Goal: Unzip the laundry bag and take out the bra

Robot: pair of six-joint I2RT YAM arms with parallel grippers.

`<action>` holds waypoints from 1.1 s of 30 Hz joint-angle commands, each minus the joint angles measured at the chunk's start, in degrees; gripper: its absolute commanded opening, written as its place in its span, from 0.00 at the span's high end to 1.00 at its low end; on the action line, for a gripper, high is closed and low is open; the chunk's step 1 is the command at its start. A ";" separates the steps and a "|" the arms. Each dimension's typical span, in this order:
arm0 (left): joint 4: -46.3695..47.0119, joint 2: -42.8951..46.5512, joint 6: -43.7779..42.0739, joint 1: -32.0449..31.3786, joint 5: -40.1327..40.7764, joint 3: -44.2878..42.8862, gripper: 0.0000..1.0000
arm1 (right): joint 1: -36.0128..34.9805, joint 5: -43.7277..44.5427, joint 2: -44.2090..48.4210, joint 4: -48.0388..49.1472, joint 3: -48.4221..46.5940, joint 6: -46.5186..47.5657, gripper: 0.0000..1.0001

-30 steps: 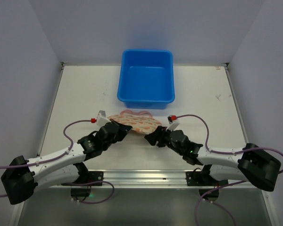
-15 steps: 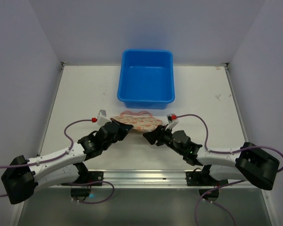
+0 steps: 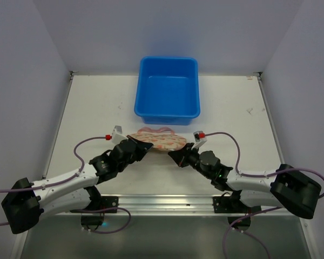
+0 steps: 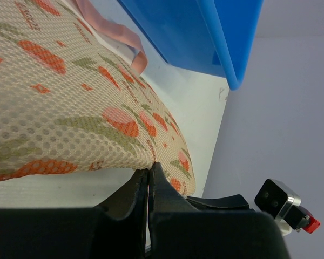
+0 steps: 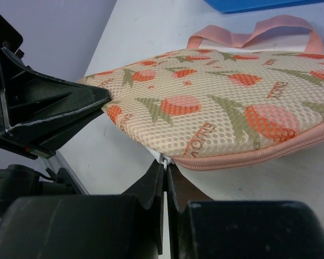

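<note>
Two grippers: both mine, both down at the laundry bag (image 3: 159, 141), one at each end.
Right gripper (image 5: 165, 164): jaws drawn together on what looks like the small white zipper pull (image 5: 163, 158), where the pink seam curves round the bag's end.
Left gripper (image 4: 147, 175): fingers pressed flat together, pinching the bag's edge at the opposite end as an anchor.
Laundry bag: held up off the table (image 3: 97, 108) between my grippers, just on the near side of the blue tub (image 3: 167, 89) and apart from it. Its pink handle loop (image 5: 248, 35) lies on the tub side. The seam I can see is zipped.
Bra: not in view. I judge it is inside the closed bag.
Step in hand: grip on the pull taken, unzipping not yet begun.
Next move: draw the pull along the seam, away from my left hold, keeping the fabric taut and the fingers low. The pull is tiny, so I expect it could slip out.
Change from a second ago: my right jaws stood apart then and have now closed, and that wrist has shifted slightly. Left arm and tub are as they were.
</note>
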State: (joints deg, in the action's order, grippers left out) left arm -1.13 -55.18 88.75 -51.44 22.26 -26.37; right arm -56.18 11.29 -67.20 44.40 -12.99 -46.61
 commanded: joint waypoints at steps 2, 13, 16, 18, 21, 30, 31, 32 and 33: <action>2.80 0.33 -1.21 -0.24 0.68 -0.09 1.00 | 0.20 3.92 2.07 3.24 2.00 0.12 1.00; -1.24 3.23 -1.91 -0.15 3.49 1.49 1.00 | 1.51 1.64 19.73 -36.47 -3.44 -2.17 1.00; -2.21 3.94 -2.53 0.20 3.84 2.20 1.00 | 5.11 -2.31 22.90 -42.37 -3.62 -2.43 1.00; -3.53 4.55 -3.14 1.16 3.49 2.81 1.00 | 7.92 -5.74 24.21 -45.96 -3.62 -2.26 1.00; -6.25 5.95 -4.46 3.01 2.62 4.13 1.00 | 9.86 -8.47 25.36 -50.27 -4.49 -0.86 1.00; -6.78 6.32 -19.30 11.10 -8.19 4.06 0.85 | 9.69 -20.05 23.52 -57.06 -12.48 9.60 1.00; -7.22 5.53 -22.01 11.10 -9.16 3.18 0.76 | 9.43 -20.95 22.82 -56.54 -13.02 9.69 1.00; -7.92 4.13 -23.00 11.10 -11.43 2.30 0.54 | 8.29 -21.31 21.07 -56.10 -13.72 9.61 1.00; -7.84 3.68 -23.79 11.10 -12.84 1.16 0.41 | 7.59 -21.48 19.93 -54.87 -15.12 9.52 1.00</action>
State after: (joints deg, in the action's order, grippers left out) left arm -6.15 -49.65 73.19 -41.54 11.94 -21.67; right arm -47.42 -6.28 -44.58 -8.16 -24.45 -40.23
